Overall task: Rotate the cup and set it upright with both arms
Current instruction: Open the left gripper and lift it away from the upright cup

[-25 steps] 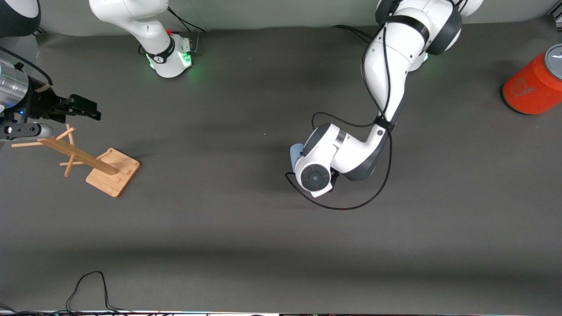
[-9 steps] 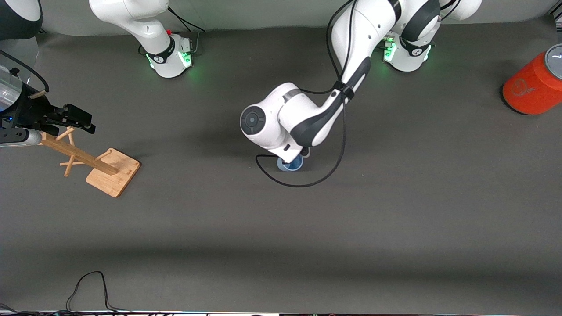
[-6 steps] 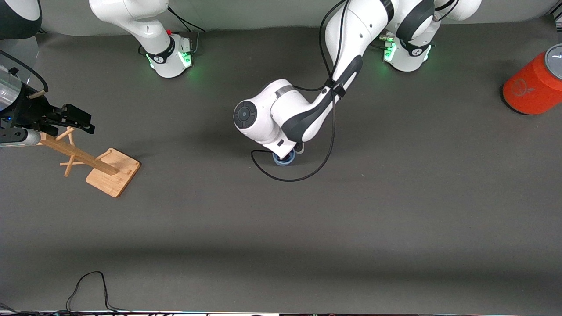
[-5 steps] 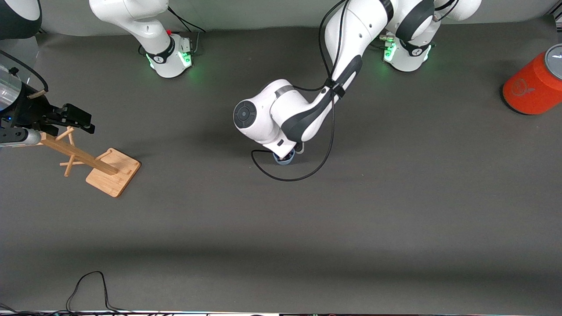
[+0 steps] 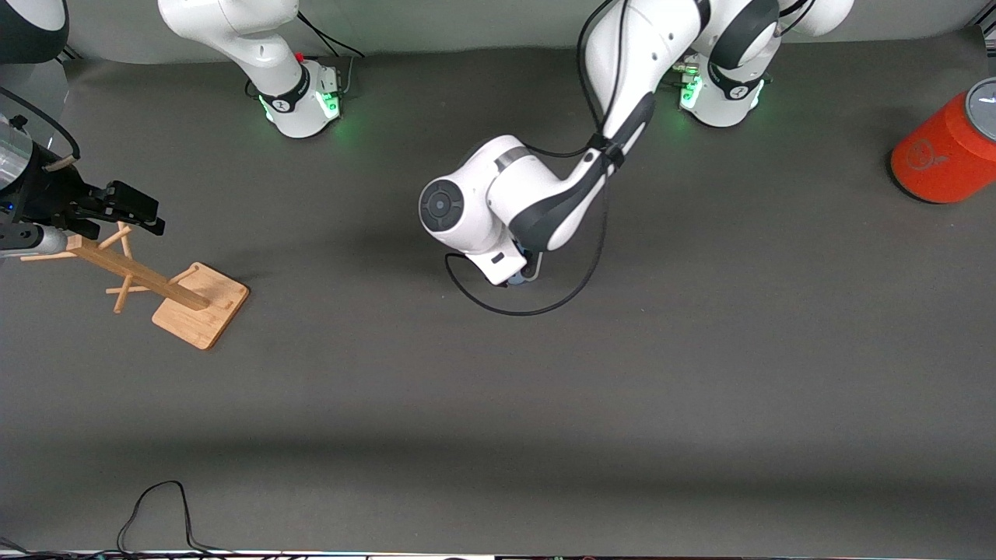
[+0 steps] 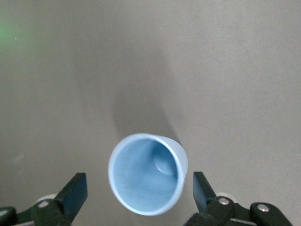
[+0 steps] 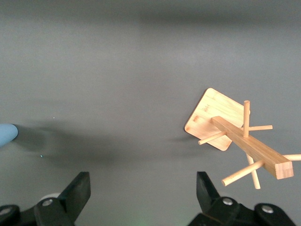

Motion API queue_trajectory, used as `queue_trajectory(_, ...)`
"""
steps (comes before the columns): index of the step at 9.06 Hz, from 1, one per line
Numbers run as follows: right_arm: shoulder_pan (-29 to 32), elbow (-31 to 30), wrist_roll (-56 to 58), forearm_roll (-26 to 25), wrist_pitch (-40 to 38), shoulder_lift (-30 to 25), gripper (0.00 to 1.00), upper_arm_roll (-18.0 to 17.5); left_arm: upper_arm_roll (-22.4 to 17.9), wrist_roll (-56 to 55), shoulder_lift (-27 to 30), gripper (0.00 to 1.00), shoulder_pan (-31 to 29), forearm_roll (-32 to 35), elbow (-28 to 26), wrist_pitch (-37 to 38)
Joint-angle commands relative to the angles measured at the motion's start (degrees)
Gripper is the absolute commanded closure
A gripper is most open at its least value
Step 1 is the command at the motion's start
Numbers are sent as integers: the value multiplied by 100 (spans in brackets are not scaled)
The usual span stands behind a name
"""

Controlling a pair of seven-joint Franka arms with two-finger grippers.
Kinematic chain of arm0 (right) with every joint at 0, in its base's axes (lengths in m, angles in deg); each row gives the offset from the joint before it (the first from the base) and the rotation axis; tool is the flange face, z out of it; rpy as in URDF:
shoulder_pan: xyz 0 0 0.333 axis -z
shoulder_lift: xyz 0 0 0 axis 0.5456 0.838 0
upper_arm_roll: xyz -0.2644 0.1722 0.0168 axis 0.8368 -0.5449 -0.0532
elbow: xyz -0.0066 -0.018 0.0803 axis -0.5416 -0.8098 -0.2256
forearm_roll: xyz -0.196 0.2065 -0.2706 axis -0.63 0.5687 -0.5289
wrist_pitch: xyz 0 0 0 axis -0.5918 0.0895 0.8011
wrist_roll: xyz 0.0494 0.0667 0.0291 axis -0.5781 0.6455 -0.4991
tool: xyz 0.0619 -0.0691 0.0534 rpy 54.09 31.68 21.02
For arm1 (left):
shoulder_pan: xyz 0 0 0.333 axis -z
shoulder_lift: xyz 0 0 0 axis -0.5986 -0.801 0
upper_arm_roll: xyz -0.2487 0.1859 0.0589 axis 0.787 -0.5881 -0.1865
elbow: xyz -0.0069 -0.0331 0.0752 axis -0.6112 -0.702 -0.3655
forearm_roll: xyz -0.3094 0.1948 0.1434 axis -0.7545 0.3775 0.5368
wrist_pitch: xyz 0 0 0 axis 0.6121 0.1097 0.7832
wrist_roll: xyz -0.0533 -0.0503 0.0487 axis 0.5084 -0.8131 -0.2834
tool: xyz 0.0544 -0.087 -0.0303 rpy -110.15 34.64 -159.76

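Currently left hand (image 6: 136,200) points straight down, fingers spread above the upright cup (image 6: 146,180) mid-worktop (image 5: 498,389), not gripping; right hand (image 7: 141,200) waits open above the wooden rack (image 5: 156,284).

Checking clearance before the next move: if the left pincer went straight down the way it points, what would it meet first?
Probably the cup: it stands upright, mouth up, below the open fingers of the left pincer, apart from both. The fingers themselves would likely pass beside it and meet the table.
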Motion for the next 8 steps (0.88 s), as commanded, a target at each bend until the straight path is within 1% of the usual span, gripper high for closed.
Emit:
queue_trajectory(1, 2, 153, 96, -64, -70, 69, 0, 13, 14, 788, 174, 0, -211, -173, -21, 435)
queue_trajectory(2, 2, 161, 157, -73, -70, 61, 0, 30, 14, 1453, 183, 0, -465, -181, -12, 663)
queue_trajectory(3, 20, 188, 158, -73, -70, 69, 0, 39, -91, 2417, 366, 0, -642, -103, -21, 796)
queue_trajectory(4, 29, 214, 132, -73, -70, 87, 0, 39, -170, 3731, 507, 0, -904, 115, -30, 937)
queue_trajectory(5, 29, 232, 88, -73, -70, 96, 0, 39, -206, 4928, 883, 0, -1429, 178, -125, 1060)
queue_trajectory(6, 11, 232, 79, -64, -70, 96, 0, 39, -197, 6019, 1382, 0, -1922, 179, -509, 1070)
queue_trajectory(7, 11, 240, 79, -64, -70, 96, 0, 30, -197, 7022, 1944, 0, -2388, 179, -1087, 991)
queue_trajectory(8, 11, 232, 70, -64, -70, 96, 0, 30, -197, 8015, 2420, 0, -2819, 179, -1528, 939)
